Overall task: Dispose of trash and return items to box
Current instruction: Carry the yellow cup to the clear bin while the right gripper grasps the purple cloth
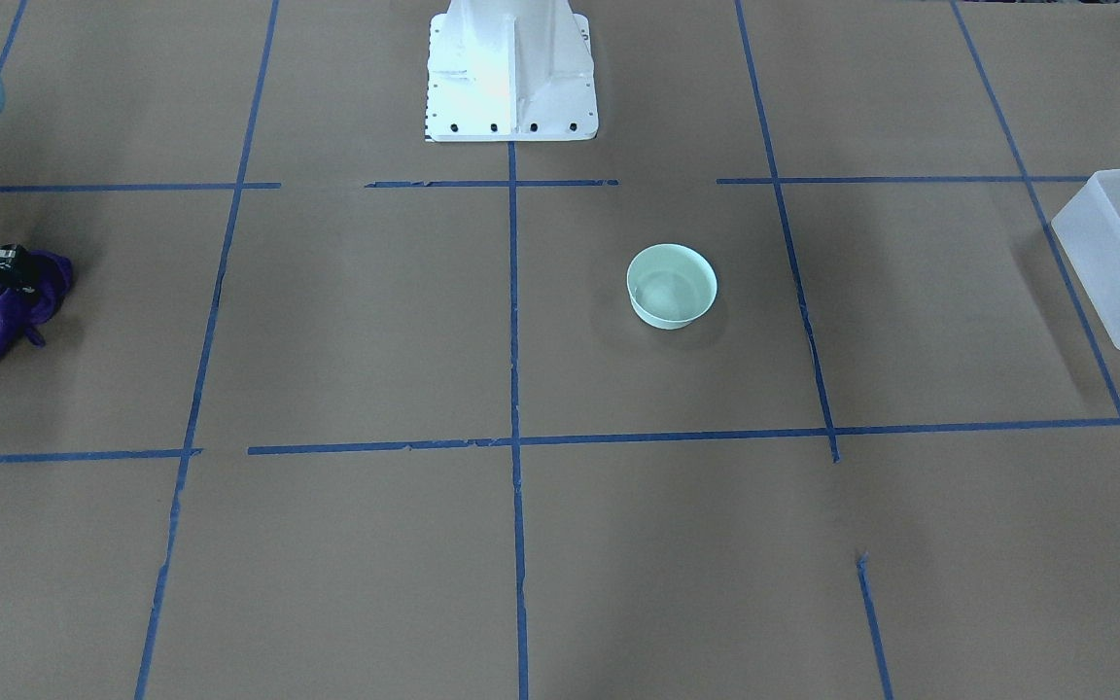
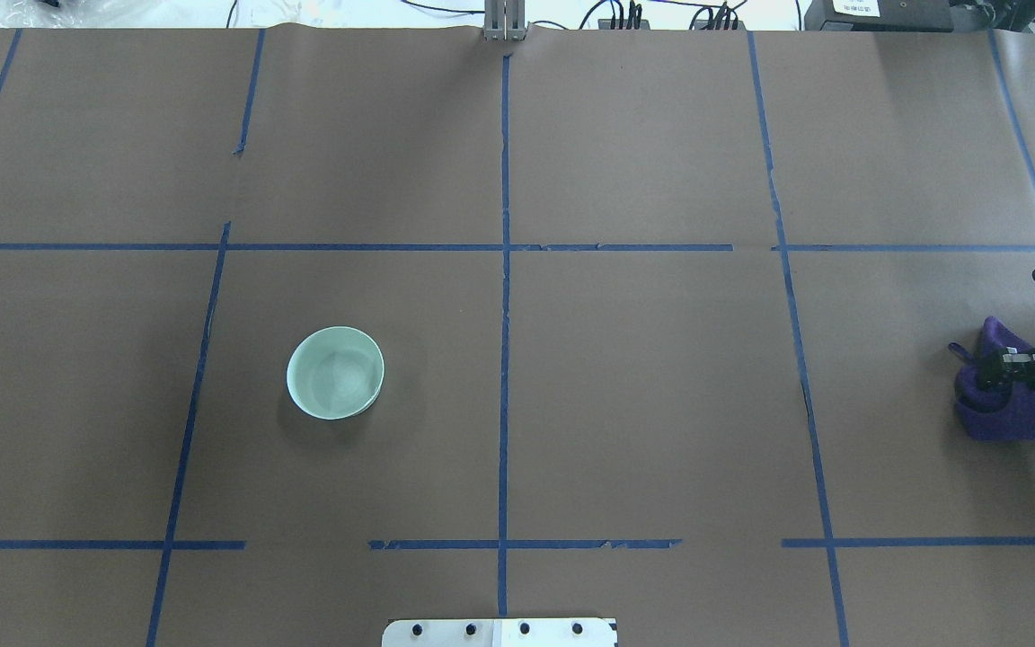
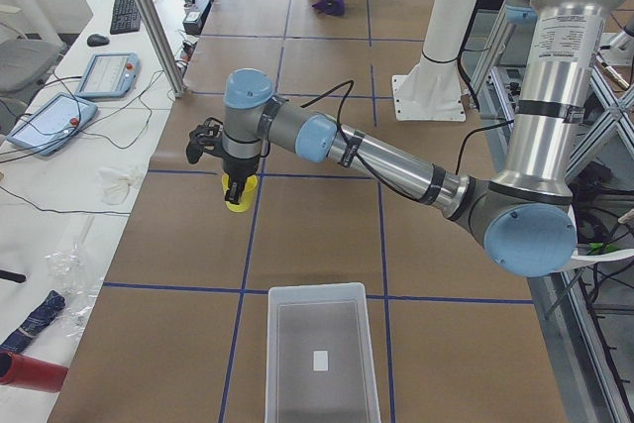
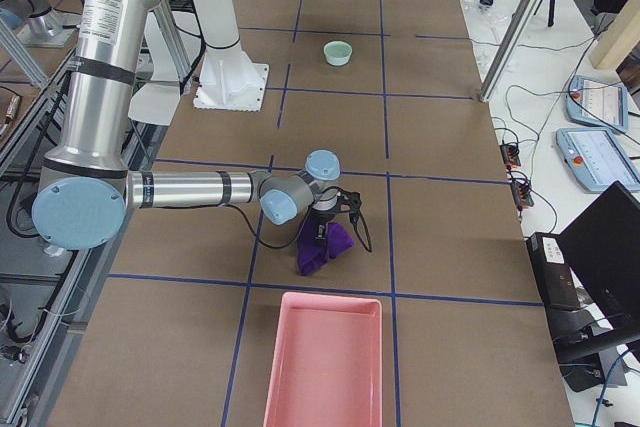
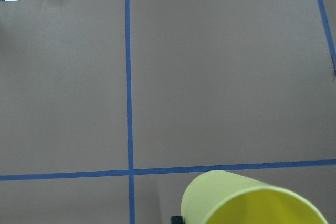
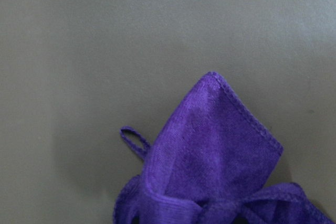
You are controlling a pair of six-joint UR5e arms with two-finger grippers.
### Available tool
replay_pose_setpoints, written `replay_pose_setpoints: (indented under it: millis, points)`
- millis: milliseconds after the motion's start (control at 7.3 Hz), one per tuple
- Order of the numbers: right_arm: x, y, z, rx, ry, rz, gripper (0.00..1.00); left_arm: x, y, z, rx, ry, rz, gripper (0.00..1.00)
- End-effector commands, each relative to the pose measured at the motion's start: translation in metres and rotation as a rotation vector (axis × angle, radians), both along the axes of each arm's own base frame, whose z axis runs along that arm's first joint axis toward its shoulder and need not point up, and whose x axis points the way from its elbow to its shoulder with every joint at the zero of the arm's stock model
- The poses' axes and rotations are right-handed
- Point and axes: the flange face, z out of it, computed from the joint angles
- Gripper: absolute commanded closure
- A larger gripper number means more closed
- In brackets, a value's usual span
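Observation:
My left gripper [image 3: 235, 188] is shut on the small yellow cup [image 3: 238, 201] and holds it above the table, beyond the translucent white box [image 3: 322, 359]. In the left wrist view the cup [image 5: 247, 203] fills the lower right corner, tilted, with bare table under it. The mint-green bowl [image 2: 335, 373] stands upright and empty on the table, apart from both grippers; it also shows in the front view [image 1: 672, 287]. My right gripper [image 2: 992, 376] is closing on a bunched purple cloth [image 2: 1016, 409] at the table's right end; the cloth [image 6: 215, 161] lies close under the wrist camera.
The box [image 1: 1109, 258] sits at the table's left end, holding only a small white label. A pink tray [image 4: 325, 362] lies just past the purple cloth. The white robot base [image 1: 511, 83] stands at the robot's edge of the table. Blue tape lines grid the brown surface.

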Motion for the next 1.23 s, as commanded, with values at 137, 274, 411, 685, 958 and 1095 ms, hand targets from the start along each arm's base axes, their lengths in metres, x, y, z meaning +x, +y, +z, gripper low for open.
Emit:
replay_pose_setpoints:
  millis: [137,274,411,685,958,1095]
  points:
    - [0.003,0.003,-0.004,0.001,-0.011,-0.001,1.00,-0.054,0.000,0.036,0.032,-0.100,0.015,1.00]
    - [0.007,0.006,-0.013,0.011,-0.022,0.000,1.00,-0.082,0.002,0.055,0.029,-0.130,0.012,1.00]
    - [0.024,0.014,-0.036,0.035,-0.046,0.016,1.00,-0.107,0.005,0.073,0.030,-0.166,0.024,1.00]
    - [0.085,0.009,-0.095,0.053,-0.190,0.104,1.00,-0.115,0.023,0.120,-0.003,-0.184,0.082,1.00]
    - [0.120,0.005,-0.129,0.087,-0.223,0.152,1.00,-0.109,0.068,0.179,-0.032,-0.183,0.119,1.00]
    - [0.142,0.002,-0.137,0.129,-0.194,0.147,1.00,-0.108,0.080,0.208,-0.046,-0.179,0.123,1.00]
